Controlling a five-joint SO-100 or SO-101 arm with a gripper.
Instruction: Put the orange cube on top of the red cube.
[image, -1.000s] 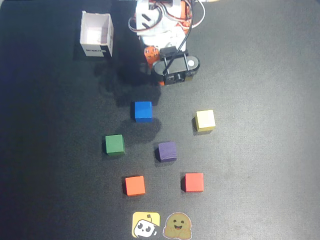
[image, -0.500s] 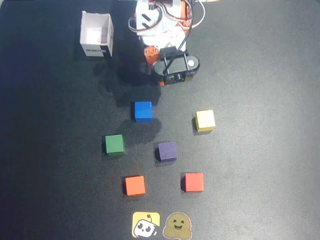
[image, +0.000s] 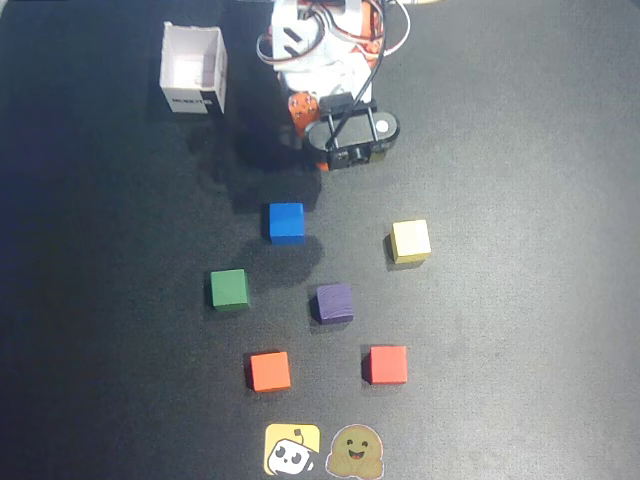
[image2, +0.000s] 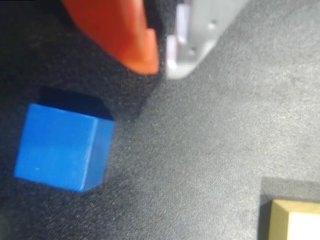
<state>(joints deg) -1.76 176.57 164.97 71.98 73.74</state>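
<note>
In the overhead view the orange cube (image: 270, 371) rests on the black mat near the front, left of centre. The deeper red cube (image: 387, 365) sits level with it to the right, well apart. My gripper (image: 304, 118) hangs far back near the arm's base, a long way from both cubes. In the wrist view my gripper (image2: 162, 67) shows an orange finger (image2: 125, 35) and a white finger (image2: 200, 35) almost touching at the tips, with nothing between them. Neither the orange cube nor the red cube appears in the wrist view.
A blue cube (image: 286, 222) (image2: 60, 147) lies just in front of the gripper. Further cubes: pale yellow (image: 410, 241) (image2: 295, 220), green (image: 229, 289), purple (image: 334, 302). A white open box (image: 193, 68) stands back left. Two stickers (image: 322, 450) lie at the front edge.
</note>
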